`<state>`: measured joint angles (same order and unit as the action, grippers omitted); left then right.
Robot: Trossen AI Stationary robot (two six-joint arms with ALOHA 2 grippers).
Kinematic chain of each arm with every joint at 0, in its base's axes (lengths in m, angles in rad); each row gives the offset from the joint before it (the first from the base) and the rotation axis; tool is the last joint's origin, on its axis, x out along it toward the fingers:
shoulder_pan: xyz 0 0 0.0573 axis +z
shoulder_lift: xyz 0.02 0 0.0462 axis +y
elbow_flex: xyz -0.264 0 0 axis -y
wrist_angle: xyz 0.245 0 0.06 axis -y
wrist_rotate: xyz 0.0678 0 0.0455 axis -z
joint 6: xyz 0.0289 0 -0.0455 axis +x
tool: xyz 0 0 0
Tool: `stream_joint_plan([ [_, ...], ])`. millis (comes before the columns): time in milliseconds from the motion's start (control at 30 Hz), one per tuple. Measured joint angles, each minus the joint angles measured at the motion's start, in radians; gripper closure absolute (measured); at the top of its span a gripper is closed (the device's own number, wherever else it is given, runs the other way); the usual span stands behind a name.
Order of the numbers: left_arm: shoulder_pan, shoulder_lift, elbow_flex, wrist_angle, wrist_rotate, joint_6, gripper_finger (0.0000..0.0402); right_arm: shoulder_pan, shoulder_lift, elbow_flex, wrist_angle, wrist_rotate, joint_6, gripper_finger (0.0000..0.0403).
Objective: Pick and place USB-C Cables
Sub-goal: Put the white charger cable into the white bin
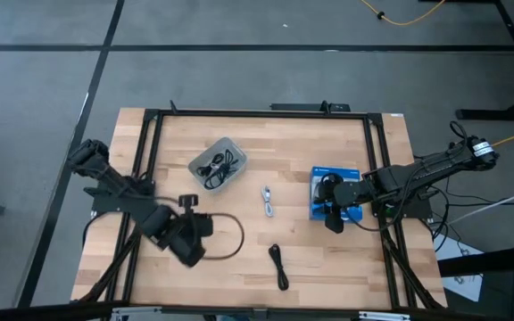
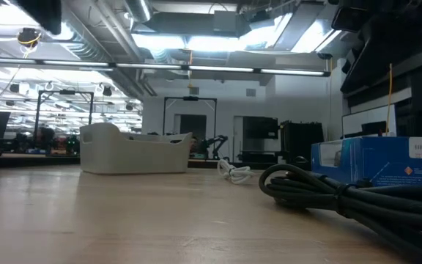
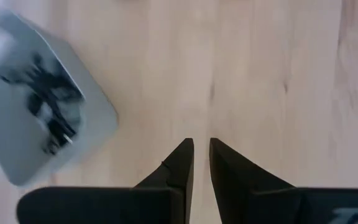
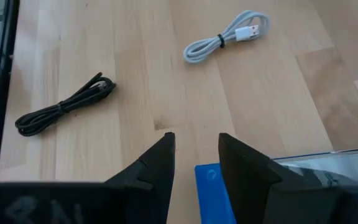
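A black coiled cable [image 1: 278, 266] lies flat on the wood near the table's near edge and shows large in the low view [image 2: 328, 194]. A white coiled cable [image 1: 267, 202] lies at mid-table, also in the right wrist view [image 4: 227, 38] with the black cable [image 4: 64, 107]. More black cables [image 1: 219, 166] lie inside the grey tray [image 1: 205, 153]. My right gripper [image 1: 333, 217] is open and hovers over the near-left edge of the blue box [image 1: 321, 173], holding nothing. My left gripper [image 1: 194, 239] is slightly open and empty, above bare wood near the tray [image 3: 17, 149].
The blue box [image 4: 213, 186] stands on the table's right side, under my right gripper. A black frame [image 1: 239, 113] borders the wooden top. A looped arm cable [image 1: 235, 234] lies beside my left gripper. Bare wood lies between the tray and the loose cables.
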<state>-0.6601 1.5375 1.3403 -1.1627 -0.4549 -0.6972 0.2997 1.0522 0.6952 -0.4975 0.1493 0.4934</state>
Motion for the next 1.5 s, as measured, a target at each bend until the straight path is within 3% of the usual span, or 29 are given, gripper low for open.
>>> stream_joint_plan([
  [100, -0.052, 0.0, 0.0, 0.035, -0.132, -0.004, 0.0356, 0.0, 0.0, 0.0, 0.01, 0.0, 0.0, 0.0276],
  [267, -0.079, 0.0, -0.012, 0.114, -0.251, -0.004, 0.0356, 0.0, 0.0, 0.0, 0.084, 0.001, -0.006, 0.0276],
  [467, -0.057, 0.0, -0.179, 0.335, -0.37, 0.043, 0.0356, 0.0, 0.001, 0.0, 0.163, 0.0, -0.082, 0.0276],
  [600, -0.01, 0.0, -0.301, 0.505, -0.359, 0.121, 0.0356, 0.0, 0.001, 0.0, 0.166, 0.025, -0.113, 0.0276],
  [733, 0.069, 0.0, -0.37, 0.684, -0.319, 0.213, 0.0356, -0.004, 0.001, 0.0, 0.198, 0.197, -0.079, 0.0276],
  [800, 0.109, 0.0, -0.398, 0.803, -0.234, 0.29, 0.0356, -0.01, 0.001, 0.0, 0.206, 0.251, -0.08, 0.0276],
  [967, 0.17, 0.0, -0.456, 1.058, 0.011, 0.471, 0.0356, -0.037, 0.007, 0.0, 0.232, 0.26, -0.083, 0.0276],
  [1133, 0.178, -0.002, -0.471, 1.096, 0.051, 0.496, 0.0356, -0.054, 0.056, 0.0, 0.279, 0.255, -0.137, 0.0276],
  [1500, 0.137, -0.002, -0.523, 1.134, 0.054, 0.489, 0.0356, -0.067, 0.177, 0.0, 0.316, 0.136, -0.236, 0.0276],
])
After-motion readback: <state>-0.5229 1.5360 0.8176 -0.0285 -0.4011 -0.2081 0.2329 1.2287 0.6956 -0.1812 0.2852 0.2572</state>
